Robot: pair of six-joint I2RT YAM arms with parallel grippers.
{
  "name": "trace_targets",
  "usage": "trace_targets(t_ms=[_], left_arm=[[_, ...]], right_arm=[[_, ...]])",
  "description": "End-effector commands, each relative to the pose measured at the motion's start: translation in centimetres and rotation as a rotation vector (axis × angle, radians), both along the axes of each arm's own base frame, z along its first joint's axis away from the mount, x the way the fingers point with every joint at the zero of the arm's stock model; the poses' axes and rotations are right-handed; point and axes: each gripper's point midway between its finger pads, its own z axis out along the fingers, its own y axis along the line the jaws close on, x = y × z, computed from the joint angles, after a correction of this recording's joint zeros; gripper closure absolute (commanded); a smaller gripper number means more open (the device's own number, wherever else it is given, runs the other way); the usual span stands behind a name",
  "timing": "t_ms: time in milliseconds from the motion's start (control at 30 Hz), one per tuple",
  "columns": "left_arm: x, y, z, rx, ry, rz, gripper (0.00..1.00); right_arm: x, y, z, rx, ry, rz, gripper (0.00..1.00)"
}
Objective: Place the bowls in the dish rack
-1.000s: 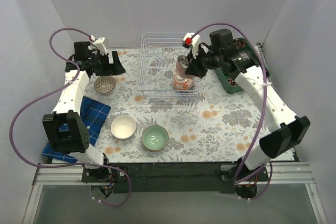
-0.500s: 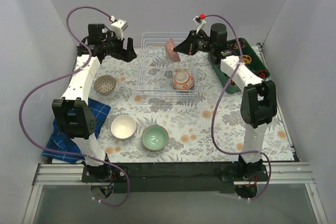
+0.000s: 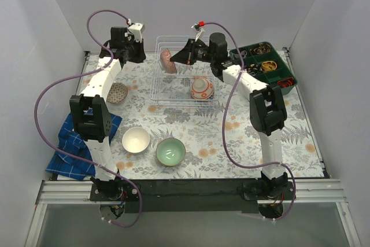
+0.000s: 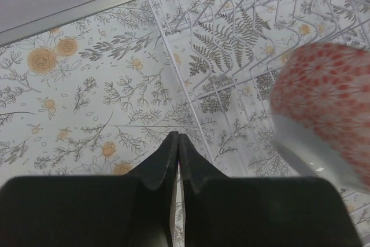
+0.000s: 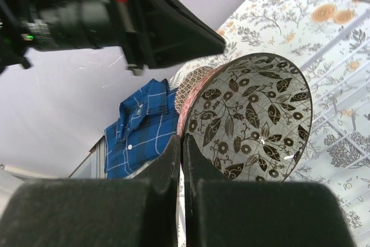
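Leaves in dark outline covered the pale inside of the pinkish-red bowl (image 5: 254, 121) in the right wrist view, a face of it that neither other camera caught. There the right gripper (image 5: 180, 140) was clamped on the bowl's rim, one finger inside and one on the red outer wall. The left wrist view gave the opposite side: the red dotted outside (image 4: 330, 99), blurred, hanging over the wires of the dish rack (image 4: 231, 44), while the left gripper (image 4: 177, 150) had its fingers pressed together with nothing between them. Only the top view placed everything at once. It showed the bowl (image 3: 167, 61) standing on edge over the back left part of the rack (image 3: 157, 93), held by the right gripper (image 3: 176, 59), with the left gripper (image 3: 139, 55) just beside the rack's back left corner. The bowl's mouth faced the right arm and its foot faced the left arm, so its axis ran roughly sideways across the rack. Whether it touched the wires could not be told. An orange-red bowl (image 3: 202, 89) sat in the rack's front right part. On the surface (image 3: 248, 137) lay a dark grey bowl (image 3: 117, 92), a white bowl (image 3: 136, 140) and a mint green bowl (image 3: 171, 151).
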Motion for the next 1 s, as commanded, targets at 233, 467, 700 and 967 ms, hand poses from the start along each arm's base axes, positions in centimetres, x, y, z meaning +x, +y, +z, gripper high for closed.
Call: trace_targets(t_ms=[233,467,700,967], left_arm=[[-3.8,-2.0,2.0,0.006,-0.017,-0.098,1.00],[-5.6,-2.5,0.6,0.002,0.040,-0.148,1.00],[-6.8,-3.3,-0.3,-0.003,0.075,-0.204,1.00],[-7.8,-4.3,-0.2,0.024,0.064,-0.242,1.00]], right_arm=[[2.3,0.7,-0.6,0.113,-0.010,-0.005,0.99],[2.3,1.8,-3.9,0.095,0.057,0.006,0.99],[1.9,2.3,-6.3,0.075,0.145,-0.013,0.99],[2.4,2.4,-8.4,0.065,0.232,-0.062,0.99]])
